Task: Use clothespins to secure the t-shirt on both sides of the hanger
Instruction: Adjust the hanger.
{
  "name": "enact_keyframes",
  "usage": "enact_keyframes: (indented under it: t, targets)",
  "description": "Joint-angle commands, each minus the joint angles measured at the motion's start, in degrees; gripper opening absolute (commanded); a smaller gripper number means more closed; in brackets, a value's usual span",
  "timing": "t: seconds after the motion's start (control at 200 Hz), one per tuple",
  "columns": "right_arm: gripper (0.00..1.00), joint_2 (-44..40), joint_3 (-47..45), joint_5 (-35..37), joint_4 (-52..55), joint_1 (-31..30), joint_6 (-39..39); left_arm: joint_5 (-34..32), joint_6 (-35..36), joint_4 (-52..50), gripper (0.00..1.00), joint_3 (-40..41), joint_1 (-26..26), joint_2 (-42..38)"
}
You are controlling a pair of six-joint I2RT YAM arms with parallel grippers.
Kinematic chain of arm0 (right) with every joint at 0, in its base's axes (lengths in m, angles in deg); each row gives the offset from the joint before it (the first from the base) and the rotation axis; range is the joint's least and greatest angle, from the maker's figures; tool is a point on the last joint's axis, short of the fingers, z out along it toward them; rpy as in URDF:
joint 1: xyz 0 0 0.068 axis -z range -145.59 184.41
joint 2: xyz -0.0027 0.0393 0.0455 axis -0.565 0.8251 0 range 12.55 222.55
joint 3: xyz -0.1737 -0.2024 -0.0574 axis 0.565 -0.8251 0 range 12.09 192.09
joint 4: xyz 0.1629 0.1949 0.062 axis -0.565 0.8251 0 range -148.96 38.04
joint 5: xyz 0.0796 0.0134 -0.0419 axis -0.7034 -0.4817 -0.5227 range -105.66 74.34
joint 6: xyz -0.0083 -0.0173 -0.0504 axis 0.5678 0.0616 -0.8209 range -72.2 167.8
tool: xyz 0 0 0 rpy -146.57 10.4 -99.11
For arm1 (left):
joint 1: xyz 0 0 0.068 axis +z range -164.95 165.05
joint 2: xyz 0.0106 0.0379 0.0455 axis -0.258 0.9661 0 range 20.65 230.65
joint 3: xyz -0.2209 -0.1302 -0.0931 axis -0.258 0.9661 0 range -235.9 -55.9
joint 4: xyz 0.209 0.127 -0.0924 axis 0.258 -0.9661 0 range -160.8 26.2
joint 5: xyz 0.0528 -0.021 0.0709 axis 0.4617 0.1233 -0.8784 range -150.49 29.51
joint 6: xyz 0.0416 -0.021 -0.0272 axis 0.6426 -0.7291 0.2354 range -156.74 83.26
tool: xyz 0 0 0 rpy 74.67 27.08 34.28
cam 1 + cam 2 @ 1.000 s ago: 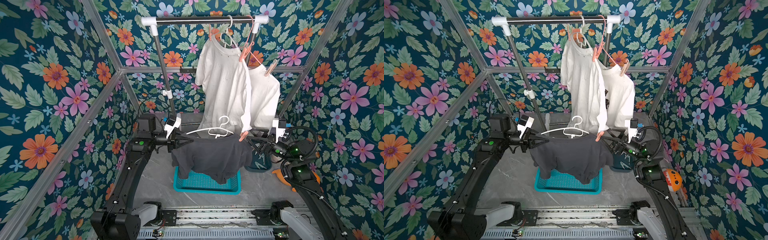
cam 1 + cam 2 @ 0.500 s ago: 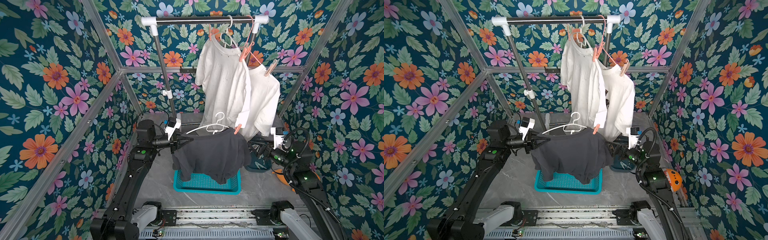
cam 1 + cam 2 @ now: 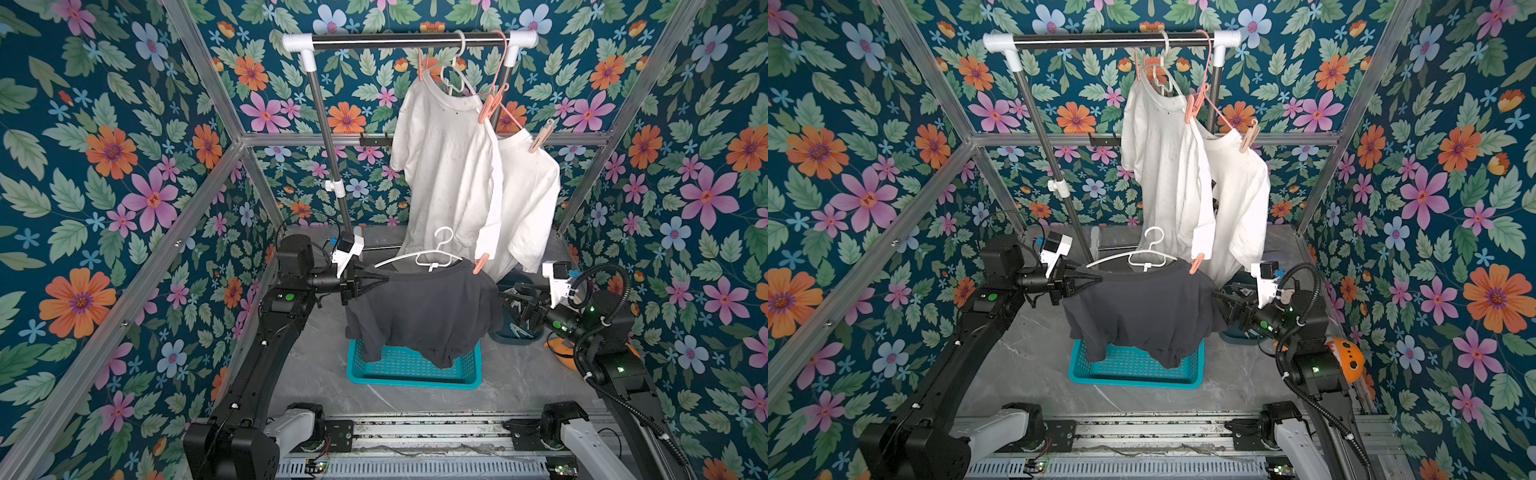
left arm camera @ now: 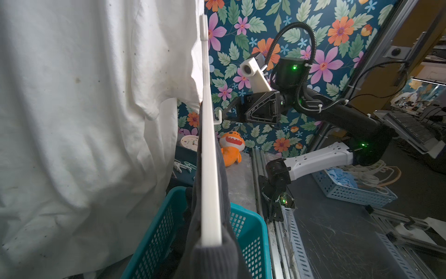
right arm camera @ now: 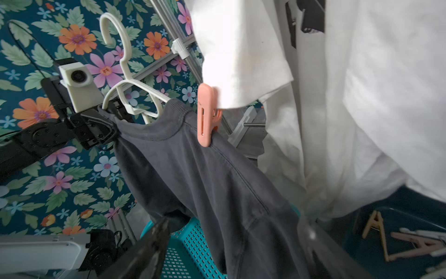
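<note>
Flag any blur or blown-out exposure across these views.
Right wrist view: white shirt blown out, fingers blurred, pink clothespin sharp. Left wrist view: hanger soft up close, background crisp. Both top views: evenly lit, sharp.

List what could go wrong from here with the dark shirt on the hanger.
1. Only one salmon clothespin grips the dark t-shirt. The shoulder by the left tool has none, so that side may slip off the white hanger.
2. That pin sits close by a white t-shirt sleeve and might snag it.
3. The left tool alone holds the hanger, at one end, so it could tilt.
</note>
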Motion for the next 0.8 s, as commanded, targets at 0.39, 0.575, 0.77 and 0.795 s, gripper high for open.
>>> enact_keyframes:
  t: [0.39,0.575,0.77,0.795]
  targets:
    - [0.73,12.22,2.20,-20.60,-15.12,0.02,-3.32,8.53,1.72,-2.90,0.00,-3.62,-0.11,0.86]
    - [0.47,14.42,3.55,-23.98,-15.92,0.01,-2.06,8.49,1.63,-3.18,0.00,-4.12,-0.09,1.15]
    - [0.37,15.52,4.44,-24.68,-13.57,0.01,-2.77,8.24,1.81,-3.33,0.00,-4.14,-0.18,1.01]
    - [0.37,15.65,4.39,-24.91,-13.75,-0.07,-2.54,8.29,1.80,-3.34,0.00,-4.14,-0.21,0.95]
